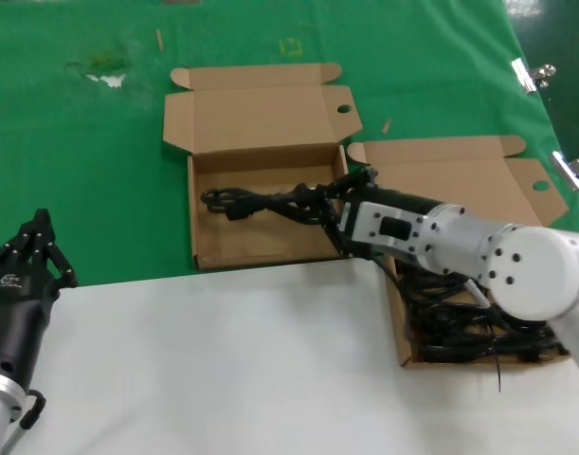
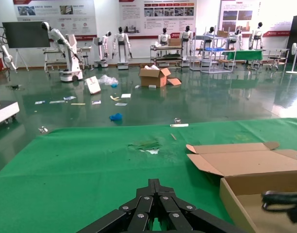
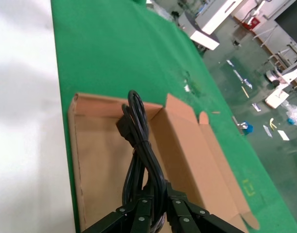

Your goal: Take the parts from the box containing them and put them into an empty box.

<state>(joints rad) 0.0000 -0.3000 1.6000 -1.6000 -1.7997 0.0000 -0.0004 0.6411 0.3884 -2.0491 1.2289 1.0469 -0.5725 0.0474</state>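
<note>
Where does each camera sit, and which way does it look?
Head: high, looking down at both cartons; shows left gripper parked near, right gripper holding a cord.
Left wrist: on the left arm, looking across the green cloth into the hall; its fingers show.
Right wrist: on the right arm, looking along the cord into the left carton.
Shared: that carton and cord.

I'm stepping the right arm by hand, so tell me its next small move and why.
Probably lower a little and open. The right gripper is shut on a cord bundle that hangs inside the left box, other end near its far wall. More cords wait in the right box. The left gripper idles.
</note>
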